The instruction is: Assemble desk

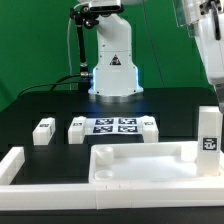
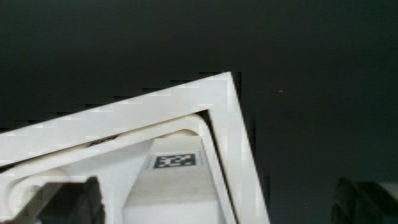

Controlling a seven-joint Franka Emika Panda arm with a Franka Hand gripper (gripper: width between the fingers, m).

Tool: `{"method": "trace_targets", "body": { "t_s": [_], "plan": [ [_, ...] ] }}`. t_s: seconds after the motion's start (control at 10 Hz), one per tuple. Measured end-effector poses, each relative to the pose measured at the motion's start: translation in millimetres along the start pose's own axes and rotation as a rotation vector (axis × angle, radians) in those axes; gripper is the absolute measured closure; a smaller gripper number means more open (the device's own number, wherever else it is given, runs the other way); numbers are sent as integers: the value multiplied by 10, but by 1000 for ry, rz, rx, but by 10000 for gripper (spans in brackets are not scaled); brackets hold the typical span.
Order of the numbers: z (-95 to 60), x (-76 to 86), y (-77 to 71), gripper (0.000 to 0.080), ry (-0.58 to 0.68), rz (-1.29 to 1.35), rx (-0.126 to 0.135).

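The white desk tabletop (image 1: 140, 165) lies rim up at the front of the table. One leg block (image 1: 207, 130) stands upright at its corner on the exterior view's right, with a tag low on its side. Three loose leg blocks lie near the marker board, two (image 1: 42, 131) (image 1: 76, 129) on its left and one (image 1: 150, 126) at its right end. The arm (image 1: 208, 50) hangs above the upright leg. In the wrist view my gripper (image 2: 217, 205) is open, its dark fingers (image 2: 68, 200) wide apart. It is above the tabletop corner (image 2: 199, 125) and the tagged leg (image 2: 175, 162).
The marker board (image 1: 113, 125) lies in the middle of the black table in front of the robot base (image 1: 113, 75). A white border rail (image 1: 12, 165) runs along the left and front, and its corner (image 2: 217, 95) shows in the wrist view.
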State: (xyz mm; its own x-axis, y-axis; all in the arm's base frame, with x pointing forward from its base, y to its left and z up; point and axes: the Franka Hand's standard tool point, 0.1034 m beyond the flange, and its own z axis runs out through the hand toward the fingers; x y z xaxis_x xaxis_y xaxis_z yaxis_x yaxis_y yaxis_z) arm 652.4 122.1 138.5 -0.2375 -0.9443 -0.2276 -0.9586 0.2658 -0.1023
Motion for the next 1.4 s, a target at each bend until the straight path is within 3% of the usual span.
{"method": "trace_targets", "body": {
  "t_s": [0.3, 0.6, 1.2, 1.3, 1.4],
  "plan": [
    [-116, -26, 28, 150, -6, -117, 13],
    [-169, -147, 266, 150, -12, -354, -16],
    [-146, -100, 257, 150, -11, -808, -13],
    [-110, -73, 343, 150, 0, -895, 0],
    [-107, -12, 509, 150, 1, -1021, -10]
  ]
}}
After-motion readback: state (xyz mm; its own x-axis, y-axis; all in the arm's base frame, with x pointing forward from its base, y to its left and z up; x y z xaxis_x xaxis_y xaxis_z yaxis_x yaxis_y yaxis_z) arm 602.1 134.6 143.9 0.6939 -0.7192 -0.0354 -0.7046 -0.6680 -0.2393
